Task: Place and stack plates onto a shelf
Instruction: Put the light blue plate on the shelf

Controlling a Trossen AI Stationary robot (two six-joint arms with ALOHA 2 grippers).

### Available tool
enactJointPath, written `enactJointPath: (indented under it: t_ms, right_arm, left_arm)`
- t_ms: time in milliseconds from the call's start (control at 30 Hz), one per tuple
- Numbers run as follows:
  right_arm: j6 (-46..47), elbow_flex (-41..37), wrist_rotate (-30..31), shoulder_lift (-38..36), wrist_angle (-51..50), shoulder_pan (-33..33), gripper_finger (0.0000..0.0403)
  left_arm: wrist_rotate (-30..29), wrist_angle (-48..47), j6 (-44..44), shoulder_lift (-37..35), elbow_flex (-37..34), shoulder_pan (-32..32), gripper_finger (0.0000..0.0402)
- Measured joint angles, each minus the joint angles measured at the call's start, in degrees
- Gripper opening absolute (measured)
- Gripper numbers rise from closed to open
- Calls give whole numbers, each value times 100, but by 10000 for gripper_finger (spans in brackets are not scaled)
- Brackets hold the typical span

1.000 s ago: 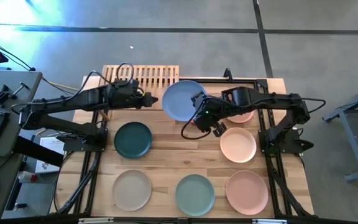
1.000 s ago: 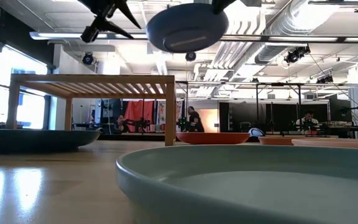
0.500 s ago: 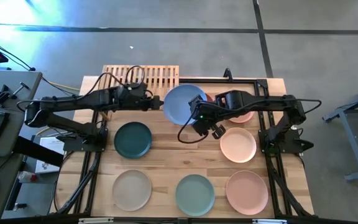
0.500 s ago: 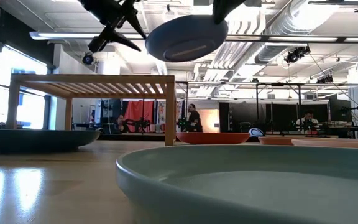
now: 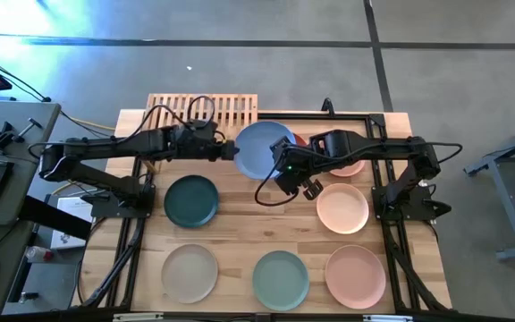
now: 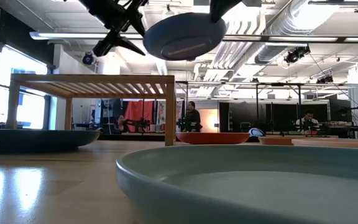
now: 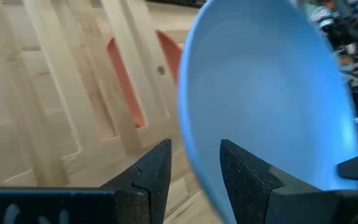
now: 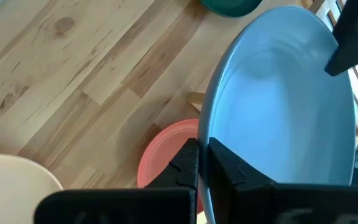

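The blue plate (image 5: 259, 147) hangs in the air to the right of the wooden slat shelf (image 5: 202, 109), above the level of the shelf's top in the low view (image 6: 182, 34). My right gripper (image 5: 283, 166) is shut on the plate's right near rim. My left gripper (image 5: 232, 150) is open at the plate's left rim. In the left wrist view its fingers (image 7: 156, 167) stand on either side of that rim (image 7: 190, 149). The terracotta red plate (image 8: 165, 163) lies on the table under the blue plate. My right gripper pinches the blue plate's rim (image 8: 207, 138) between its two fingers, one on the hollow top face and one on the underside. It comes from the table's right near side, pointing mostly down. The plate is lifted clear of table and shelf, slightly tilted. My left gripper: whether it touches the rim, I cannot tell.
On the table lie the dark teal plate (image 5: 191, 200), the beige plate (image 5: 189, 273), the sage green plate (image 5: 281, 279) and peach-pink plates (image 5: 342, 207) (image 5: 356, 275). Another peach-pink plate (image 5: 350, 166) lies partly under my right arm. Black frame rails run along both table sides.
My left gripper has gone toward the table's right edge, up to the blue plate's left rim. The plate has stayed lifted in my right gripper and has tipped a little.
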Motion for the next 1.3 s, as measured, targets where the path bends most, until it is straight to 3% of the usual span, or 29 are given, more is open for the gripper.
enactJointPath:
  t_ms: [733, 1100, 1300]
  right_arm:
    - [-1, 0, -24, 0, 59, 2, 0]
    - [30, 0, 296, 0, 56, 7, 4]
    - [249, 0, 365, -4, 31, 2, 53]
  left_arm:
    - [-52, 52, 413, 66, 0, 2, 9]
    - [-163, 44, 439, 63, 0, 4, 2]
    - [-180, -48, 488, 37, 0, 21, 1]
